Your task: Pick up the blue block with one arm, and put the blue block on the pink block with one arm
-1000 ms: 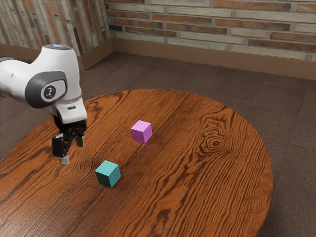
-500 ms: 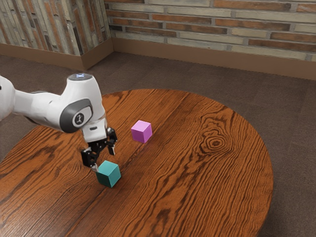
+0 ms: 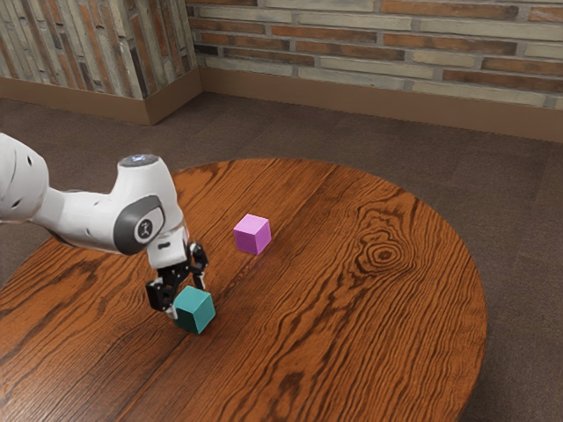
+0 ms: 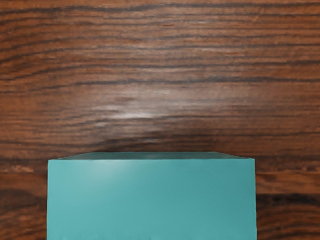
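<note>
- A white robot arm (image 3: 84,218) reaches in from the exterior view's left over a round wooden counter (image 3: 378,290) in a brick-walled room.
- The black hand (image 3: 179,292) hangs low at the blue block (image 3: 197,313), at about the block's 10 o'clock in the exterior view.
- The hand's two fingers stand wide apart, one on either side of the block's upper edge. They do not look pressed against it, so the hand holds nothing.
- The blue block, more teal in colour, sits flat on the counter, a little toward 9 o'clock of the counter's middle.
- In the wrist view the blue block (image 4: 150,200) lies right under the hand, squared to it, with bare wood grain (image 4: 160,75) beyond.
- The pink block (image 3: 252,235) sits on the counter at about 1 o'clock of the blue one, apart from it, with nothing on top.
- Judged stage: lining up the grasp; the lift is not yet begun.
- Risk: if the hand is off-centre, one finger may meet the block first and shove or twist it across the smooth wood.
- Risk: a shallow grip near the top edge may let the block slip during the lift.
- Risk: a skewed hold would make the block land crooked on the small pink top and topple off.
</note>
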`<state>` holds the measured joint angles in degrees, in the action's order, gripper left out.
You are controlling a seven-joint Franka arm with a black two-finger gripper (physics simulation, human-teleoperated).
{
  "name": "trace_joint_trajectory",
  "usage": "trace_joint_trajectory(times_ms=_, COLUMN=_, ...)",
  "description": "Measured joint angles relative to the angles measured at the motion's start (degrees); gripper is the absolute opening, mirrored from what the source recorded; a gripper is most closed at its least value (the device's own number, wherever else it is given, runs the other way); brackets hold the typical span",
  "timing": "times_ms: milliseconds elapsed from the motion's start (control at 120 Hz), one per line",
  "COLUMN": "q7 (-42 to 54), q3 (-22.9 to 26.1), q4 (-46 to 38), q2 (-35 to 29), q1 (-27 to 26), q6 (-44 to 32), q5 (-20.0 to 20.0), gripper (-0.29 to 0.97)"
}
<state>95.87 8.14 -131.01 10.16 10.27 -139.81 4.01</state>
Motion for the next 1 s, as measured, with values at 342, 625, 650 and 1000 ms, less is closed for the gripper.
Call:
trace_joint_trajectory(times_ms=342, q7=2.13, q3=0.12, q4=0.81, q2=3.18, q1=-0.13, q6=-2.95, q5=0.34, gripper=0.67)
trace_joint_trajectory(times_ms=625, q7=3.07, q3=3.52, q4=1.10, q2=-0.86, q1=-0.58, q6=-2.64, q5=0.58, gripper=0.33)
trace_joint_trajectory(times_ms=650, q7=3.09, q3=4.10, q4=1.12, q2=-2.55, q1=-0.69, q6=-1.94, q5=0.63, gripper=0.33)
trace_joint_trajectory(times_ms=1000, q7=3.33, q3=3.72, q4=26.93, q2=7.72, q1=0.70, q6=13.28, q5=0.90, gripper=0.29)
